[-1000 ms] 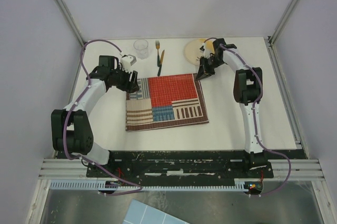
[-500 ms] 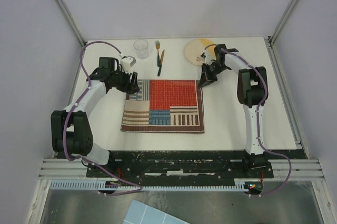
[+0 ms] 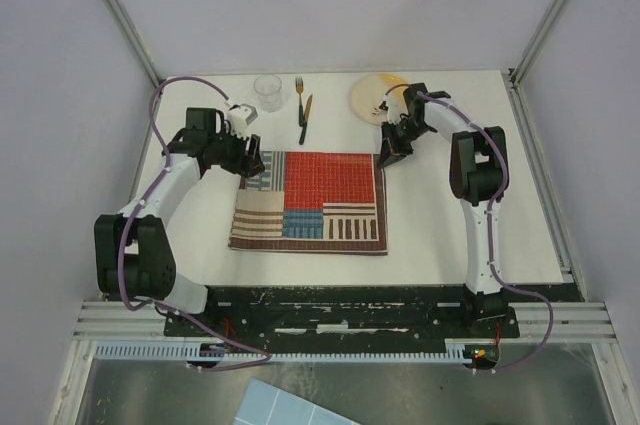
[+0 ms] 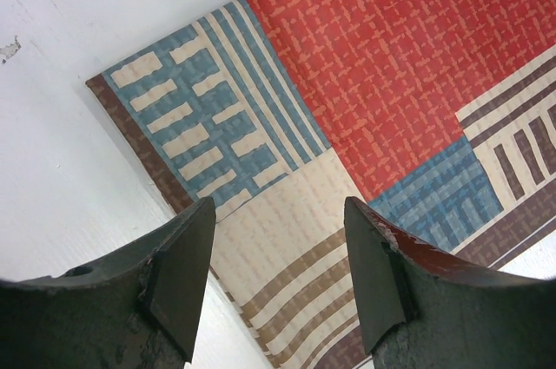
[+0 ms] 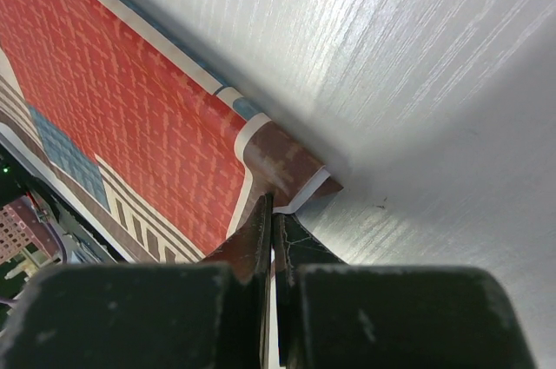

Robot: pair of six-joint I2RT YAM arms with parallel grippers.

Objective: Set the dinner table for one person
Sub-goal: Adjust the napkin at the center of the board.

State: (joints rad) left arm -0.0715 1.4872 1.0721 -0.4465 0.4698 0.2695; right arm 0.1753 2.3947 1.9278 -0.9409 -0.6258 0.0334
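Glass [image 3: 267, 91], fork [image 3: 299, 92], knife [image 3: 305, 117], plate [image 3: 372, 97] crowd dinner table's [image 3: 440, 215] rear.

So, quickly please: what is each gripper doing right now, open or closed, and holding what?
Left gripper: open, holding nothing, above the placemat.
Right gripper: closed on a corner of the placemat.
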